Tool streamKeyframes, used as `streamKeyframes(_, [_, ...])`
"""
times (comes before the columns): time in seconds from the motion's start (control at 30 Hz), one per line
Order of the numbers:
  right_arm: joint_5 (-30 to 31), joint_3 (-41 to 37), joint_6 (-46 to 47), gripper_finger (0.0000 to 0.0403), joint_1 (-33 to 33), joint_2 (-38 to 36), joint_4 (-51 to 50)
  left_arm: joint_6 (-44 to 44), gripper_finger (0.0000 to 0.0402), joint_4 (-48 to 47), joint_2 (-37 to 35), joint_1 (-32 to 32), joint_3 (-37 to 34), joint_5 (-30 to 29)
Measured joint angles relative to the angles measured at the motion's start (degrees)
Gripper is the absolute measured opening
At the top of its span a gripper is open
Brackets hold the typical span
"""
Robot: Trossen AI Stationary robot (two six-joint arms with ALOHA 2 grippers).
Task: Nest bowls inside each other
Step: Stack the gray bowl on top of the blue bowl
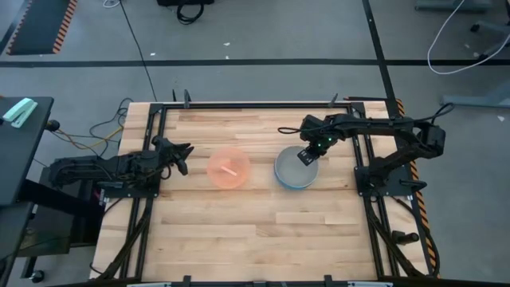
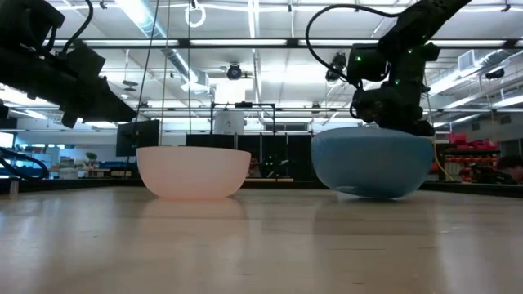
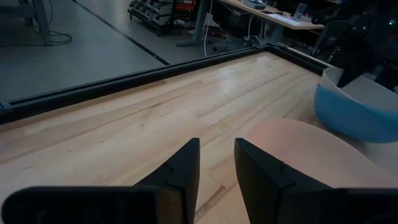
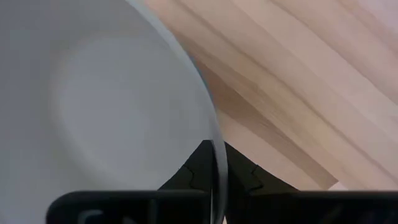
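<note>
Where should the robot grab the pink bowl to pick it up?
Probably by its thin rim, coming down from above. The pink bowl sits upright and open-topped, so one finger can slip inside the wall and one outside. The side facing the left gripper looks easiest; the blue bowl stands on the other side.

A translucent salmon-pink bowl (image 1: 229,167) was seen on the pale, light-brown wooden table (image 1: 263,231), whose planks were marked by a striped grain. A blue bowl (image 1: 296,171) was seen beside it, and its inside was pale grey-white. Both arms and the frame round the table were coloured black. The right gripper (image 1: 306,157) was dark, with small green lights on its wrist. The left gripper (image 3: 216,171) was black. The floor (image 1: 263,32) was grey, crossed by dark lines, with orange-and-black hazard stripes at one corner.
</note>
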Motion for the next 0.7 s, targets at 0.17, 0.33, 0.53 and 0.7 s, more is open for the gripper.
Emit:
streamKeyframes(0.17, [0.15, 0.63, 0.04, 0.0039, 0.09, -0.07, -0.29, 0.00, 0.0107, -0.02, 0.02, 0.00, 0.01, 0.00])
streamKeyframes(0.33, [0.10, 2.97, 0.02, 0.0042, 2.12, -0.07, -0.45, 0.00, 0.0107, -0.02, 0.02, 0.01, 0.01, 0.00])
streamKeyframes(0.53, [1.43, 6.21, 0.11, 0.0043, 4.80, -0.07, -1.14, 0.00, 0.0107, -0.02, 0.01, 0.01, 0.01, 0.00])
streamKeyframes(0.7, [3.39, 8.90, 0.68, 0.0044, 5.63, -0.09, -4.54, 0.00, 0.0107, -0.02, 0.02, 0.00, 0.00, 0.00])
